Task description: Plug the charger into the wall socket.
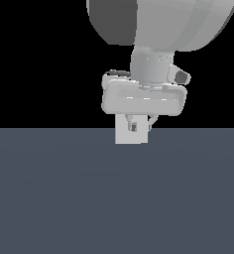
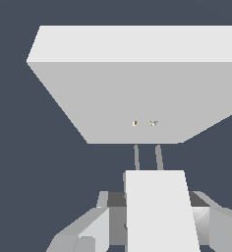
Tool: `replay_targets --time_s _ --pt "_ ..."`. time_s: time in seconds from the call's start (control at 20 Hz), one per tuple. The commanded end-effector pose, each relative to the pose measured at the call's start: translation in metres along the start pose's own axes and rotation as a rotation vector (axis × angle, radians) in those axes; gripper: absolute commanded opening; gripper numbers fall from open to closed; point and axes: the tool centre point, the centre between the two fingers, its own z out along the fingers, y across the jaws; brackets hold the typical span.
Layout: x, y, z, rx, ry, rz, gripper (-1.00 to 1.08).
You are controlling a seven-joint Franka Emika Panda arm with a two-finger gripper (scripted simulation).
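**Charger lined up just short of the socket**

Exterior view: the gripper [image 1: 139, 124] hangs low over the dark floor [image 1: 117, 198], its body masking most of what lies beyond. A pale block, probably the wall socket [image 1: 123, 136], shows behind the fingertips.

Wrist view: the fingers [image 2: 91, 231] are clamped on the charger [image 2: 157, 211], so its two prongs [image 2: 147, 157] point at the socket's two holes [image 2: 143, 123], close but seemingly not yet inside. Holding it square should let a straight push seat them.

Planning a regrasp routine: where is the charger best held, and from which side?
Grip the charger body across its two flat side faces, from behind, as the gripper does. The prongs project toward the socket, so that end must stay free.
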Motion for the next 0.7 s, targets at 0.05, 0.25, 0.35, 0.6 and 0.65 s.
replay_targets --time_s 0.05,0.25,0.35,0.6,0.65 --pt "0.013 0.0 0.005 0.0 0.0 0.0 -1.0" --pt "0.024 0.0 0.01 0.0 0.0 0.0 -1.0" --pt "0.027 0.0 0.011 0.0 0.0 0.0 -1.0" --pt "0.03 0.0 0.013 0.0 0.0 -0.001 -1.0" --pt "0.03 0.0 0.013 0.0 0.0 -0.001 -1.0"
